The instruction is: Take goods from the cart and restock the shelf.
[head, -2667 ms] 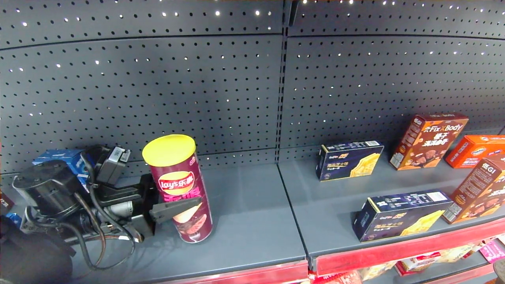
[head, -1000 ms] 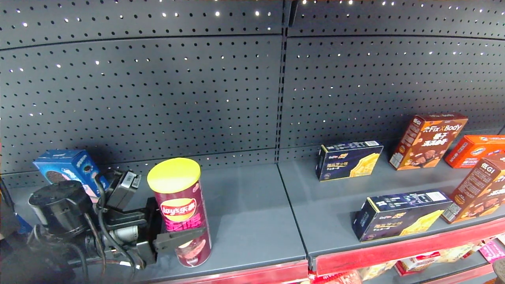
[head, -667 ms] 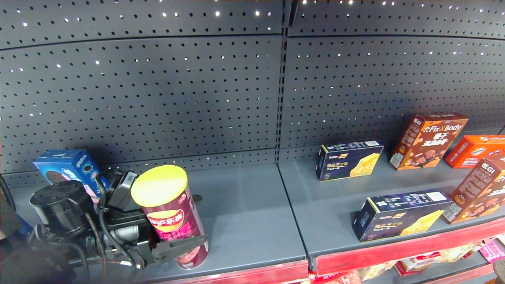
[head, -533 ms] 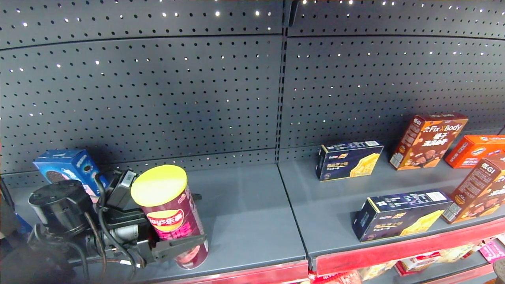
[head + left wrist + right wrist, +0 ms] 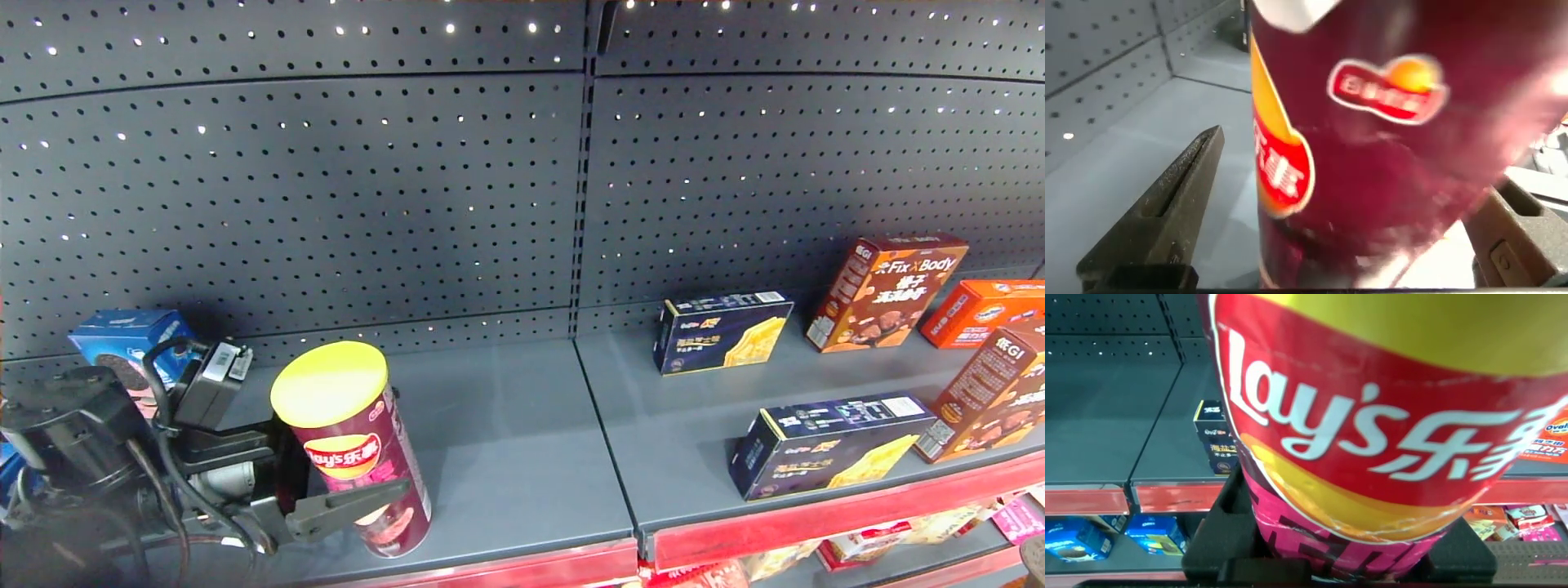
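Nearest, the right gripper (image 5: 1336, 563) clamps a second chips can (image 5: 1372, 433) before the shelf (image 5: 1102, 425). Farther in, near the shelf's front edge, the chips can (image 5: 359, 457) stands lid up between the spread fingers of the left gripper (image 5: 398, 443). A blue box (image 5: 122, 331) sits against the back wall.

**3 cameras, 1 shelf**

Head camera: forward and down over the shelf (image 5: 506, 457). Left wrist camera: just behind the left tool (image 5: 1355, 163), close on the maroon can (image 5: 1388, 139), which the head view shares. Right wrist camera: tight against a second can (image 5: 1372, 441).
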`<state>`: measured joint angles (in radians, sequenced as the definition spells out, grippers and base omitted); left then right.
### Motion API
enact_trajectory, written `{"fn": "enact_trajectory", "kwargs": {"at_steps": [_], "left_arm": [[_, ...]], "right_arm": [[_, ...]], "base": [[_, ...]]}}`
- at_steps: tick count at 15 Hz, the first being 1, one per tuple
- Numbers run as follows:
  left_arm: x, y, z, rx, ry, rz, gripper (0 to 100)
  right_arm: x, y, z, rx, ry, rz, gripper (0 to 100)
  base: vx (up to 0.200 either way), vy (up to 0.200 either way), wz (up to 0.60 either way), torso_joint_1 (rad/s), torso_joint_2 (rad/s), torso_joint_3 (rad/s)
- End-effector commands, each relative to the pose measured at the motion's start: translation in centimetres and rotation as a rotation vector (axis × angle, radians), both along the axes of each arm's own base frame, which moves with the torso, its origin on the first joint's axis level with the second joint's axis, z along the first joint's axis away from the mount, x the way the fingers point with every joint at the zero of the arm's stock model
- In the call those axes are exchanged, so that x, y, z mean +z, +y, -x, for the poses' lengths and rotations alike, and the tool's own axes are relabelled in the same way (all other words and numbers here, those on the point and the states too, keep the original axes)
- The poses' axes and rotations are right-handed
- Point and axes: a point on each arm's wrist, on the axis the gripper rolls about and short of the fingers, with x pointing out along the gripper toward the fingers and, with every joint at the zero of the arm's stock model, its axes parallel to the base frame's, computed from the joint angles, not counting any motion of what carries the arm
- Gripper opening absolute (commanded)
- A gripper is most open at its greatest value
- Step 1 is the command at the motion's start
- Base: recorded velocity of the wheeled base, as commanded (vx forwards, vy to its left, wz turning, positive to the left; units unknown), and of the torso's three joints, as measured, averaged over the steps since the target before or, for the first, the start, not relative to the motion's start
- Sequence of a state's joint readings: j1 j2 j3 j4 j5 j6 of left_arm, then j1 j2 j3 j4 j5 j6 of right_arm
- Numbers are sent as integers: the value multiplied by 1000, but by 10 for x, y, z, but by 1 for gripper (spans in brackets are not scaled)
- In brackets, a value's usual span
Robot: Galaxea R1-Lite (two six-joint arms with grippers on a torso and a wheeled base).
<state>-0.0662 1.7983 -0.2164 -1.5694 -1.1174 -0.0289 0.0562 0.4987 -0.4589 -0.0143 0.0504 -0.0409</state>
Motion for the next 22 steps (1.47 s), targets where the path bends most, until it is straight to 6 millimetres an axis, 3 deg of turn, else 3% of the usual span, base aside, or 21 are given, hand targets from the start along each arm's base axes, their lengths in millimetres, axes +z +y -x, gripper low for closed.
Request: {"fn": "enact_trajectory", "kwargs": {"at_steps": [1,9,22], "left_arm": [[4,7,8,29,-17,-1,100],[8,16,32,61,-31,-8,100],[8,49,55,214,-38,-19,100]], "right_arm": [[-1,0,0,2,0,1,0],[0,0,0,-2,-3,0,0],[0,0,0,-4,-3,0,0]], "base": [[0,0,0,0,0,0],[0,0,0,0,0,0],[0,0,0,0,0,0]]}}
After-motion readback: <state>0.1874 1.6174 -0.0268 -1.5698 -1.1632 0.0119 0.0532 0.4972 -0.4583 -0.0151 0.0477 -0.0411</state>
